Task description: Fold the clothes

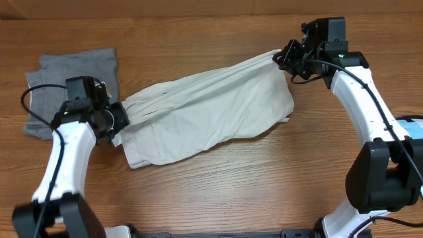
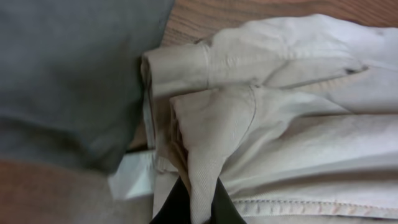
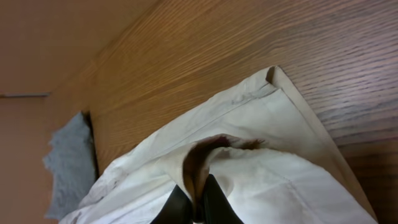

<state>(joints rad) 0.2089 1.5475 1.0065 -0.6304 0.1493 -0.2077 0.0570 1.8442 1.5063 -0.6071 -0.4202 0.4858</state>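
The cream shorts [image 1: 211, 112] lie stretched across the table from lower left to upper right. My left gripper [image 1: 117, 121] is shut on a fold of the shorts [image 2: 261, 124] at their left end; its black fingers [image 2: 198, 208] pinch the cloth. My right gripper [image 1: 285, 56] is shut on the upper right corner of the shorts [image 3: 267, 168], which is lifted off the table; its fingers [image 3: 196, 208] clamp a fold.
Grey shorts [image 1: 73, 82] lie at the far left, under and behind my left arm, and also show in the left wrist view [image 2: 68, 74] and the right wrist view [image 3: 68, 162]. A light-blue item [image 1: 411, 127] sits at the right edge. The wooden table [image 1: 231, 192] lies below.
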